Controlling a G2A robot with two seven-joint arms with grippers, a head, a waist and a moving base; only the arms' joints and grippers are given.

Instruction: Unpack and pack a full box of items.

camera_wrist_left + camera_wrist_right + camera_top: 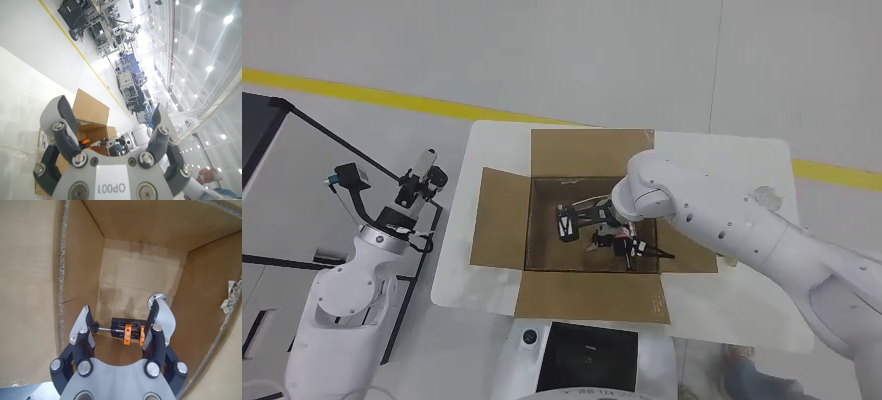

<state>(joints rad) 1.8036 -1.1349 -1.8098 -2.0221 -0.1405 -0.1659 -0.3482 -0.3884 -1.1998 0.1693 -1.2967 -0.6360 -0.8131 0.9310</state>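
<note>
Hovering right gripper (121, 307): it is held low inside the cardboard box (37, 275), with its fingers spread wide and nothing clasped.
Small vise (128, 328): it is seen lying on the box floor between the spread fingers. It is black-bodied, with two orange jaw blocks (127, 335) and a screw ending in a black knob (95, 327) close to one finger. The farther orange block is partly hidden by the other finger, and whether a pad touches it cannot be told.
Step in hand: the grasping of the vise in the box is judged to be under way. The unpacking is judged nearly done, since little else is seen on the floor.
Doing it well: the fingers are best lowered so that the black body is taken across its flat sides, not by the thin screw or knob. The grip should be centred so that the weight is not tipped. A straight rise is called for so that the walls are not scraped.
Metal flange (159, 296): a round drilled disc is seen in a floor corner just beyond one fingertip, and it should be left undisturbed.
Box setting: the box is set on the white table (742, 160) with its flaps folded out.
Left gripper (111, 102): it is seen beside the table's edge, raised and pointing roughly level, wide open and empty.
Writing: a white tag (111, 186) with short printed characters is fixed to the left gripper's base, and a barcode sticker (43, 140) is stuck on a box flap. Neither is read off. No mark is made out on the vise.
</note>
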